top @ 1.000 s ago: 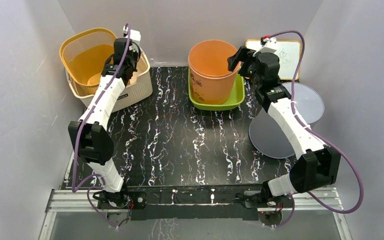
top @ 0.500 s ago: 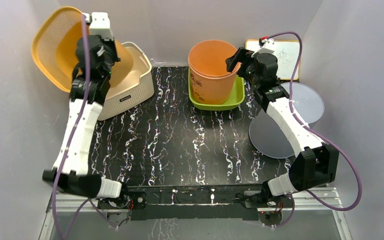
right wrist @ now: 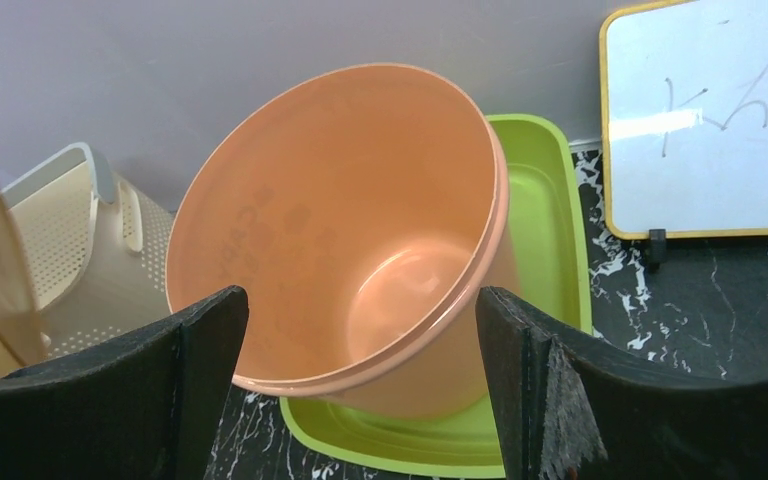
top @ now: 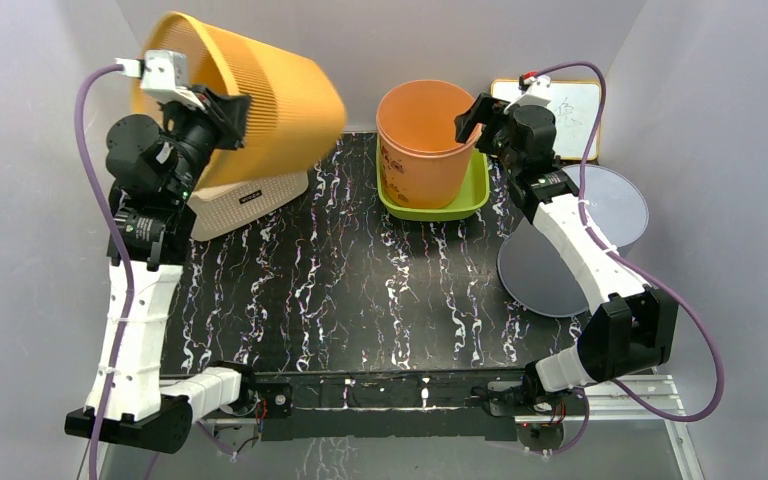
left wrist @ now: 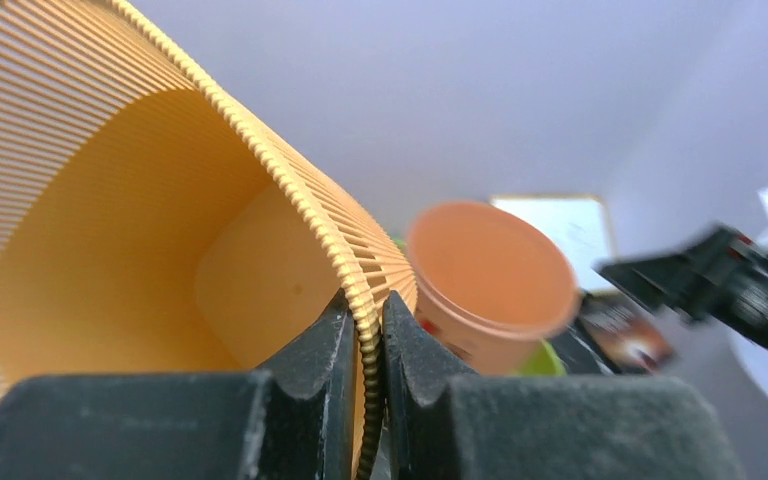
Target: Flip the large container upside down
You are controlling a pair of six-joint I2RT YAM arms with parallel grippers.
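The yellow ribbed basket is the large container. It hangs in the air at the back left, tipped on its side with its base pointing right. My left gripper is shut on its rim; the left wrist view shows both fingers pinching the ribbed rim and the basket's inside. An orange bucket stands upright in a green tray. My right gripper is open and empty, just right of the bucket's rim, its fingers either side of the bucket in its wrist view.
A cream perforated basket sits below the lifted container at the back left. A small whiteboard stands at the back right. A grey bucket stands upside down on the right. Grey walls close in on three sides.
My left arm has lifted the yellow basket out of the cream basket and swung it up and to the right, tipping it onto its side. The right arm has barely moved.
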